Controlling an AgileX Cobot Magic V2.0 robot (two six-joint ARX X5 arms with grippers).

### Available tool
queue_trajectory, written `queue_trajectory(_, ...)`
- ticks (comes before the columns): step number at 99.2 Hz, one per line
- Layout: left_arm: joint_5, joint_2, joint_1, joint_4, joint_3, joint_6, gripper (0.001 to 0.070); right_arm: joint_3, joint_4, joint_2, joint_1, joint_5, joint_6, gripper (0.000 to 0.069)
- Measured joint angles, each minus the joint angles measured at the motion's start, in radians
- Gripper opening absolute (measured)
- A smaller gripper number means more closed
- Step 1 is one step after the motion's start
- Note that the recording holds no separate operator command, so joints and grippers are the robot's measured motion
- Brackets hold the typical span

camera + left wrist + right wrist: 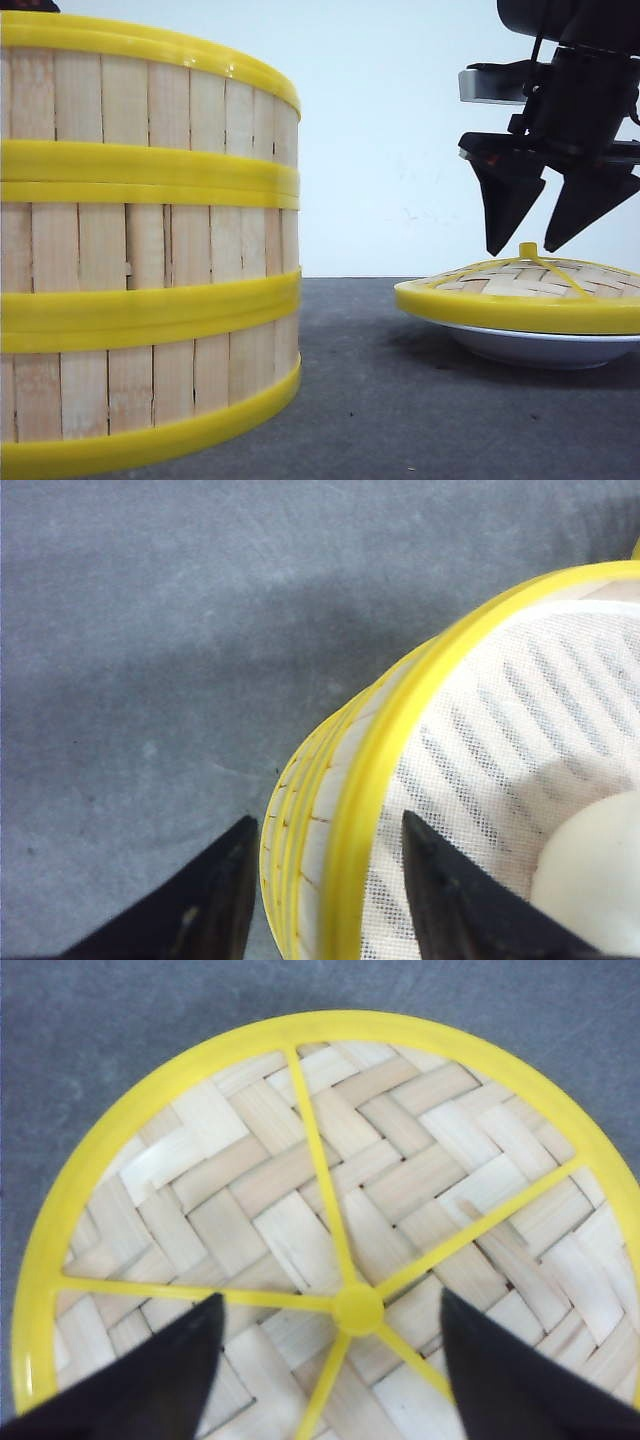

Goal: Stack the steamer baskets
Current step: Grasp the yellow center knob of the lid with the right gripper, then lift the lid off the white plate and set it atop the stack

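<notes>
Three steamer baskets (150, 260) stand stacked in one tall column at the near left, with pale slat walls and yellow rims. In the left wrist view my left gripper (328, 825) is open and straddles the top basket's rim (370, 770), one finger outside the wall and one over the white mesh liner (500, 730) inside. A white round item (595, 870) lies in that basket. My right gripper (520, 250) hangs open just above the woven lid (520, 290), its tips either side of the yellow knob (358, 1308) without touching it.
The domed lid (300, 1190) rests on a white shallow plate (540, 350) at the right. Dark grey tabletop (380, 400) lies between the stack and the plate. A pale wall stands behind.
</notes>
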Motion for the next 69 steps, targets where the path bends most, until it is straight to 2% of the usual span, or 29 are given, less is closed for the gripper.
queue_trajectory(6,0.000,0.000,0.000,0.000,0.000,0.000,0.0267,0.000,0.003,0.000,0.000,0.000,0.000,0.0307)
queue_trajectory(14,0.000,0.000,0.000,0.002,0.000,0.000,0.0267,0.000,0.005,0.001,-0.002,0.000,0.000,0.0285)
queue_trajectory(56,0.000,0.000,0.000,0.019,0.000,-0.003,0.0267,0.000,0.014,0.031,-0.032,-0.039,0.000,0.0264)
queue_trajectory(61,0.000,0.000,0.000,0.019,0.000,-0.003,0.0267,0.000,0.017,0.031,-0.032,-0.043,0.000,0.0225)
queue_trajectory(69,0.000,0.000,0.000,0.021,0.000,-0.003,0.0267,0.000,0.029,0.031,-0.032,-0.043,0.000,0.0093)
